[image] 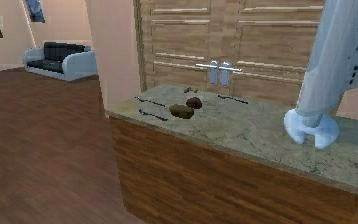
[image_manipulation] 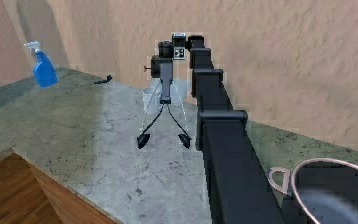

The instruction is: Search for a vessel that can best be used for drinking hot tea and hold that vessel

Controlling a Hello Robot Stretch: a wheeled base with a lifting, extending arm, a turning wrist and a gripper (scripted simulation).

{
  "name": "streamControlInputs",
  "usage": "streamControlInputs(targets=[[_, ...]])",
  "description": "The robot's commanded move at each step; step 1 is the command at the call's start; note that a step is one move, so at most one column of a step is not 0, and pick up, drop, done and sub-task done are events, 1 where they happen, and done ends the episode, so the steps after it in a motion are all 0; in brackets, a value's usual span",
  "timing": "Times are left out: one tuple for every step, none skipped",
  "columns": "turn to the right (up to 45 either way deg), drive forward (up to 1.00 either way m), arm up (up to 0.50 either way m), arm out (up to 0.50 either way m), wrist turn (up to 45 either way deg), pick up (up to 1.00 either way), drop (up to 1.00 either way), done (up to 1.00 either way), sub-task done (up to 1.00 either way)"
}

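In the arm side view my dark arm (image_manipulation: 222, 130) reaches out over a speckled stone countertop (image_manipulation: 77, 130). My gripper (image_manipulation: 164, 142) sits at its far end, its two thin fingers angled down toward the counter. A pale see-through shape (image_manipulation: 153, 104), maybe a glass vessel, shows around the gripper's body. I cannot tell whether it hangs free or stands on the counter, so I cannot tell whether the gripper holds anything. In the forward view two small dark brown lumps (image: 185, 108) lie on the counter (image: 257, 135).
A blue spray bottle (image_manipulation: 42, 65) stands at the counter's far left by the wall. A metal pot (image_manipulation: 327, 195) sits at the bottom right beside the arm. Ahead, thin utensils (image: 152, 101) lie on the counter. A tall whitish object (image: 322, 80) stands right; a sofa (image: 59, 58) beyond.
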Motion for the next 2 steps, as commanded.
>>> streamControlInputs(targets=[[0.0, 0.0, 0.0, 0.0, 45.0, 0.0, 0.0, 0.0, 0.0], [0.0, 0.0, 0.0, 0.0, 45.0, 0.0, 0.0, 0.0, 0.0]])
